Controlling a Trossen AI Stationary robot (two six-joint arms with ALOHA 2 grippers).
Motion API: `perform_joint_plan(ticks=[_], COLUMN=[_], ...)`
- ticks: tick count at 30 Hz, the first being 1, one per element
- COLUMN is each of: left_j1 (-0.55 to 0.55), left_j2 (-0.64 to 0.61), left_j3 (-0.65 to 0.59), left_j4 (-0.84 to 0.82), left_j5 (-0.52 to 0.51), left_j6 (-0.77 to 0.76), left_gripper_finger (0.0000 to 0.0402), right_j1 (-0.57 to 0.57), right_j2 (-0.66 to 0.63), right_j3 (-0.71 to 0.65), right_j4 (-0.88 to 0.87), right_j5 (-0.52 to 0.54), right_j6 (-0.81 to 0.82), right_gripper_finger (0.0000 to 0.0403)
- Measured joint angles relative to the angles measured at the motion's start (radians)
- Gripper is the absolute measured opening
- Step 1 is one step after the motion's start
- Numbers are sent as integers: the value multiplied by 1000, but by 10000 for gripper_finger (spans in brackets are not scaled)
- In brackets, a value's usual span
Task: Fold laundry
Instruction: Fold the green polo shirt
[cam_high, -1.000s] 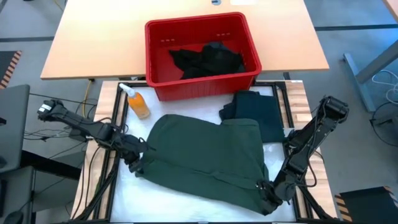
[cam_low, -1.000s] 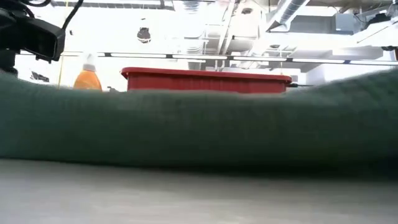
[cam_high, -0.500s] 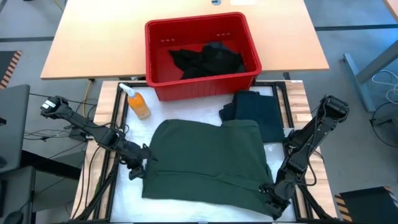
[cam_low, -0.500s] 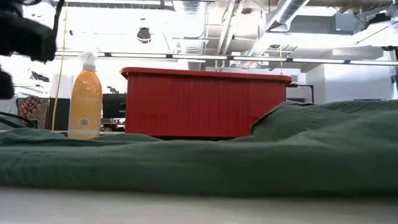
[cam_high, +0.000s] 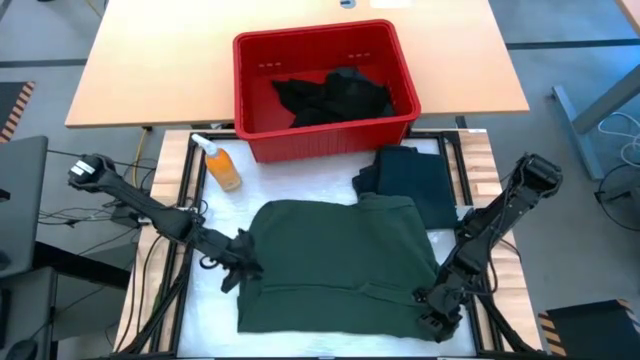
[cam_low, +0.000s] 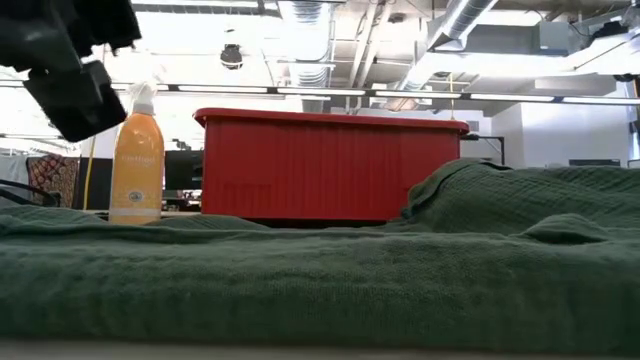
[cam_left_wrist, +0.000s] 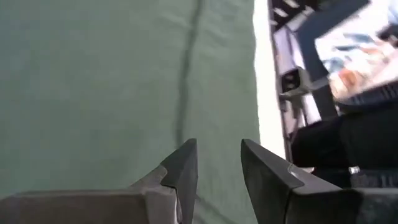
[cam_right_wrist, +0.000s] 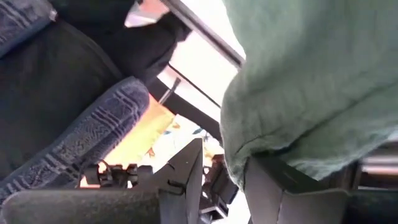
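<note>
Both grippers — left, right — sit at the green shirt's edges, jaws seemingly parted, gripping nothing.

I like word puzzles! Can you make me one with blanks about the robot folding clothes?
1. The black clothes lie inside a bin coloured ____.
2. The spray bottle beside the bin is coloured ____.
3. The big shirt spread flat between the two arms is dark ____.
4. Seen from above, the folded dark cloth lies nearer the ____ hand than the left hand.

Missing words: red, orange, green, right
</note>
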Motion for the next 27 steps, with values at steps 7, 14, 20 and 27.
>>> perform_joint_plan(ticks=[7, 14, 20, 27], left_j1=[-102, -156, -169, -239], left_j2=[255, 477, 618, 635], left_j3=[0, 0, 7, 19], left_j4=[255, 412, 395, 251], left_j5=[114, 139, 261, 270], left_j6=[59, 9, -108, -141], left_gripper_finger=[111, 100, 71, 34], right_j1=[-10, -7, -7, 8], right_j2=[0, 0, 0, 0], right_j3=[0, 0, 0, 1], right_j4=[-1, -2, -26, -37], right_j5=[3, 3, -21, -23], right_j6=[0, -5, -6, 6], right_gripper_finger=[129, 129, 129, 129])
